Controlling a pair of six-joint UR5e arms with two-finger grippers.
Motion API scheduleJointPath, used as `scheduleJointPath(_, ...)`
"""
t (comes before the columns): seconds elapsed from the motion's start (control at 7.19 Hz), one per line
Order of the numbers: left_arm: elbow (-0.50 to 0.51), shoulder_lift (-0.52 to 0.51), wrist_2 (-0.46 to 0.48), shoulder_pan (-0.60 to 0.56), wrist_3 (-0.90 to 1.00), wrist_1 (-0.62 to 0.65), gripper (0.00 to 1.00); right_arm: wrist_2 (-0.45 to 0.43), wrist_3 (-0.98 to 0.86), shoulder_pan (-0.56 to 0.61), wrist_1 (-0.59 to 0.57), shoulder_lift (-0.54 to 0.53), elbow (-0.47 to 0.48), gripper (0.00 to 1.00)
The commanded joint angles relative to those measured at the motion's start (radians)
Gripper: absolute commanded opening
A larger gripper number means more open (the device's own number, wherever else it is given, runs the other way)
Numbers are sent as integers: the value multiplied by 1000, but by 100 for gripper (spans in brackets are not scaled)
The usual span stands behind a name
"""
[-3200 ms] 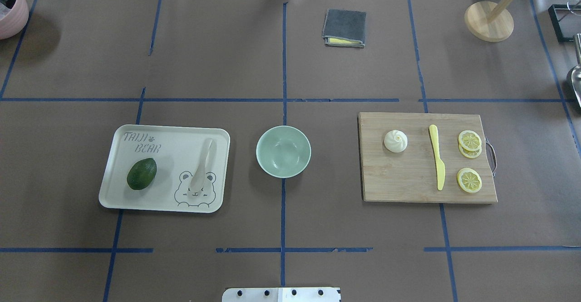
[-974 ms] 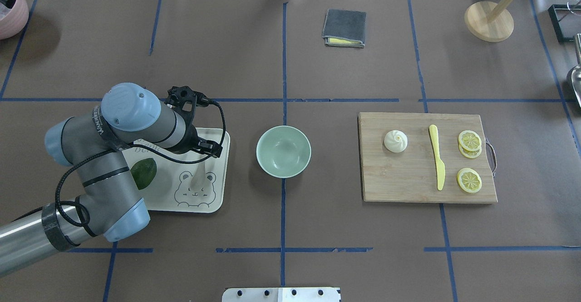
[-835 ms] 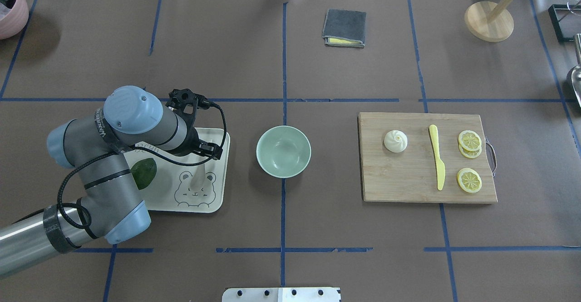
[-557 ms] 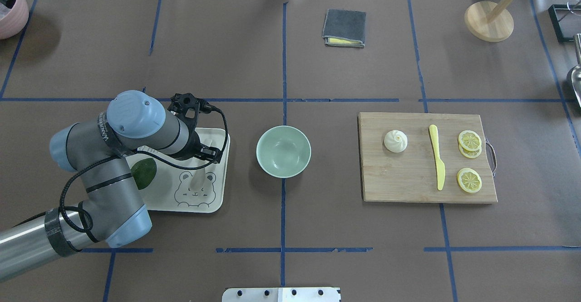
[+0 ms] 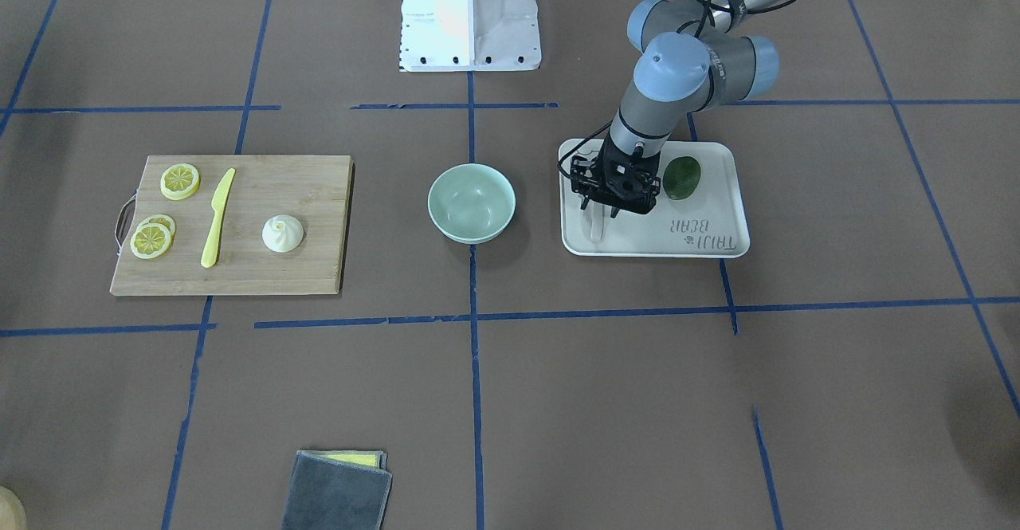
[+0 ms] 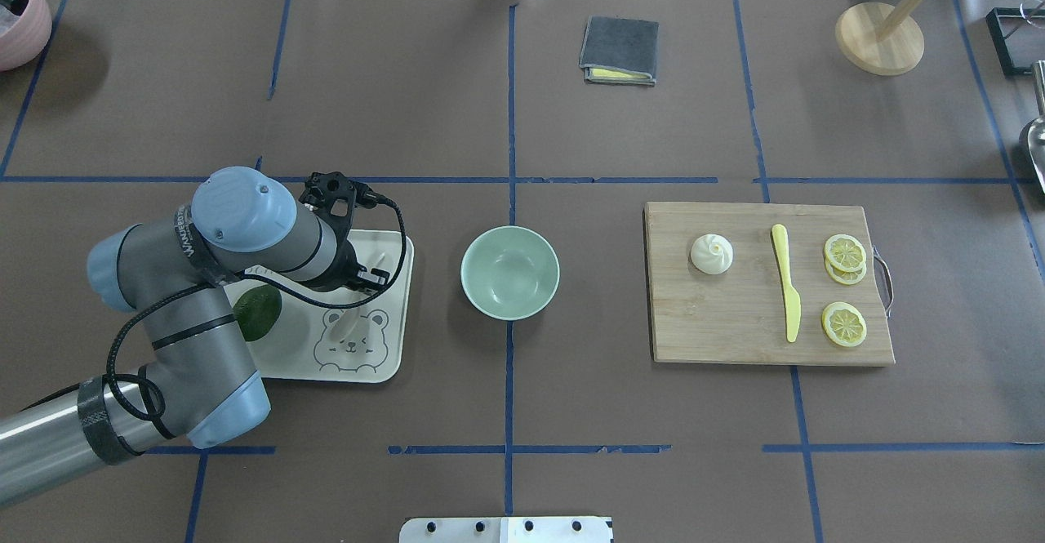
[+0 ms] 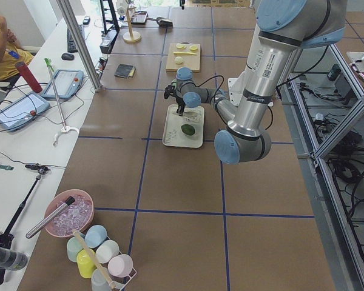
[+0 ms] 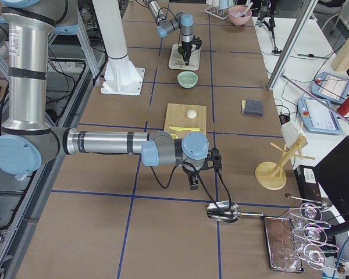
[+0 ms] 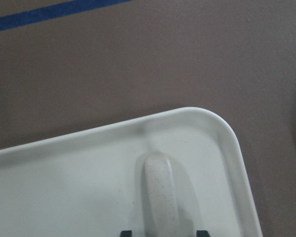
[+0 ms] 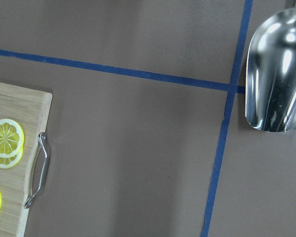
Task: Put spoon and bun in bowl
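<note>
"Left gripper?"
"Set narrow, fingers either side of the spoon handle on the tray; can't tell if it's gripping; arm hides the scoop."
"Right gripper?"
"Past the board; jaws unreadable; bun on the board, right of the bowl."

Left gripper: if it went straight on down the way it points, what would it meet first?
Most likely the handle of the pale off-white soup spoon, which lies on the cream rectangular tray directly beneath the left gripper, between its open jaws. How high the tips are above it is unclear.
</note>
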Motion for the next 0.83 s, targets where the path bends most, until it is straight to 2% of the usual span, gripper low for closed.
scheduleJointPath(0.0,-12,-3,-4,-2,-18,12,0,3,0,-2,-2,2,-1,100)
scheduleJointPath(0.28,-119,-17,-1,-20,-72,129,0,3,0,-2,1,5,5,100)
scheduleJointPath(0.42,-120,-64,1,-34,-98,137,0,18,67,-4,4,12,14,100)
scheduleJointPath(0.56,-103,-130,-1,-34,-136,130,0,33,222,-50,4,31,79,100)
scheduleJointPath(0.7,-30,-223,1,-29,-204,125,0,33,352,-102,4,32,145,100)
